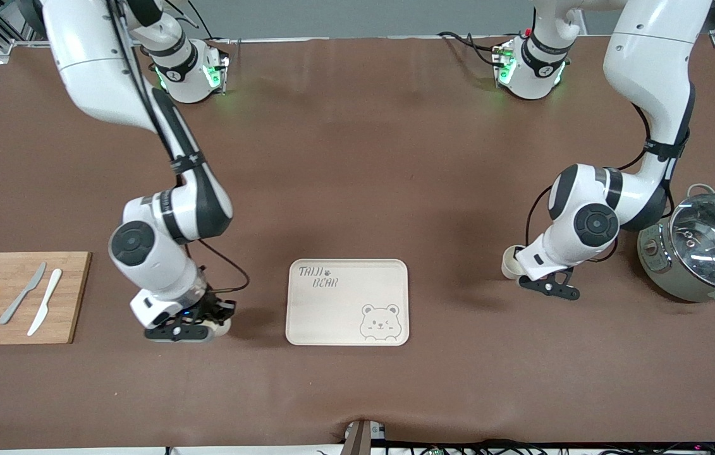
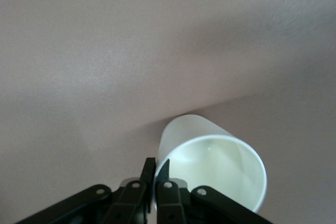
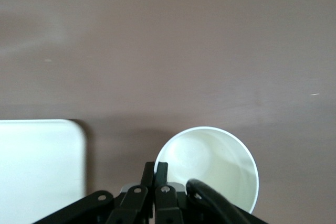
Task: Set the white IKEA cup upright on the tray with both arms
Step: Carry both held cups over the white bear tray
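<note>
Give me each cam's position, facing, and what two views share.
Front view: high across the table, facing both bases; shows both arms, the tray, cutting board, pot.
Left wrist view: on the left arm's wrist, looking down past the left gripper, shut on the rim of a white cup.
Right wrist view: on the right wrist, looking down past the right gripper, shut on another white cup's rim; tray corner visible.
Shared: the tray appears in the front and right wrist views.
</note>
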`<control>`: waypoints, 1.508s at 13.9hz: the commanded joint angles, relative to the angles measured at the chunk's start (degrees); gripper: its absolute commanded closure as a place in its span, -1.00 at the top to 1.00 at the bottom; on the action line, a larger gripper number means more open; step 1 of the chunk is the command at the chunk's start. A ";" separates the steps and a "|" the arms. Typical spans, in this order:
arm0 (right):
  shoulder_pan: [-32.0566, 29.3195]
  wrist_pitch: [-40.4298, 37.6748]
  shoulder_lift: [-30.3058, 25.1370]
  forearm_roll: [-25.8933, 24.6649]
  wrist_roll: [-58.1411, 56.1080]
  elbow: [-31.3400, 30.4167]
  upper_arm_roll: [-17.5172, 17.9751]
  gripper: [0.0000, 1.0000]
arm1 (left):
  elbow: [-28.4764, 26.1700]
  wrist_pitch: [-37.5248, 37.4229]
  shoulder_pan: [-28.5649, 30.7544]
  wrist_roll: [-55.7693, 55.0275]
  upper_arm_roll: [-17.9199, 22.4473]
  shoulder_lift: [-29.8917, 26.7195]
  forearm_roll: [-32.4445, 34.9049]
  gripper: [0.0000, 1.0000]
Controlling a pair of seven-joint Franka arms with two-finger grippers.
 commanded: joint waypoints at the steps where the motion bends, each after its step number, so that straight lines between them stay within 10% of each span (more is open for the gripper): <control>1: 3.77 -0.72 2.27 -0.61 3.91 4.23 -0.58 -1.00 | 6.39 -6.15 -0.53 -3.41 -0.32 0.58 0.83 -1.00; 9: 11.07 -2.72 12.20 -0.70 7.43 17.50 -0.66 -1.00 | 16.67 -13.63 -4.92 -12.64 -0.76 -0.13 -3.90 -1.00; 16: 13.01 -2.82 14.05 -0.61 9.10 17.33 -0.66 -1.00 | 21.52 -14.95 -10.54 -23.89 -0.76 0.57 -6.99 -1.00; 17: 13.01 -2.65 14.31 -0.61 9.19 17.33 -0.66 -0.77 | 21.52 -14.87 -11.86 -25.20 -0.76 0.92 -6.99 -1.00; 20: 13.10 -2.39 14.40 -0.70 9.89 17.25 -0.66 0.90 | 22.83 -14.43 -17.04 -28.71 -0.67 4.96 -8.13 -1.00; 21: 13.18 -2.38 14.32 -0.79 9.89 17.33 -0.66 1.00 | 24.23 -14.43 -18.19 -31.60 -0.67 6.19 -8.13 -1.00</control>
